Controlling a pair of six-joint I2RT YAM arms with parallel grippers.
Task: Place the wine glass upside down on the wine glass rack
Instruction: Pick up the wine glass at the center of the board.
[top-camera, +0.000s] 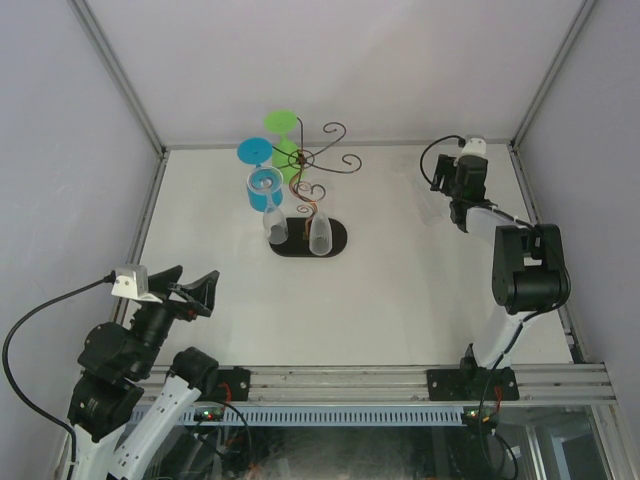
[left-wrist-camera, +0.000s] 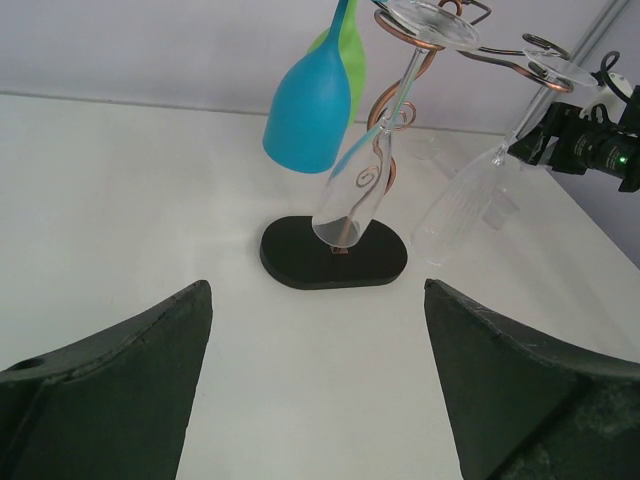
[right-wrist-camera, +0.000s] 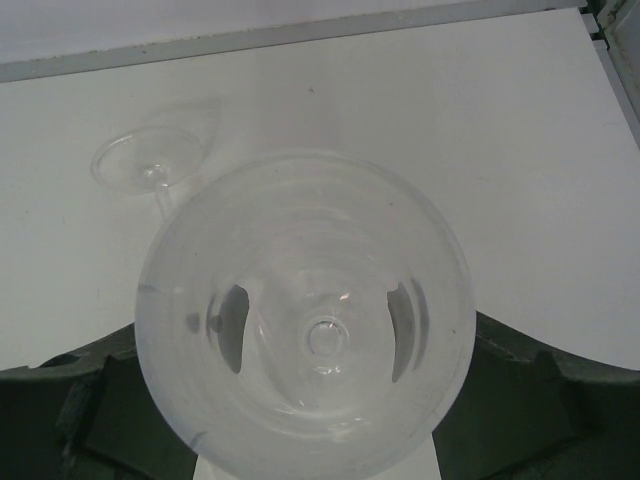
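Overhead and left-wrist views share the rack; right-wrist sits close, perhaps downward.

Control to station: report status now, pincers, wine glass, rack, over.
Left pincer open, idle. Right pincer shut on wine glass bowl, far right. Wine glass rack holds blue glass, green glass, two clear glasses; right-side arms free. Another clear glass between.

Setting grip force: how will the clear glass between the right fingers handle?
The clear wine glass looks thin-walled, so probably fragile. Its smooth, round bowl may slip when squeezed and likely rolls if dropped.
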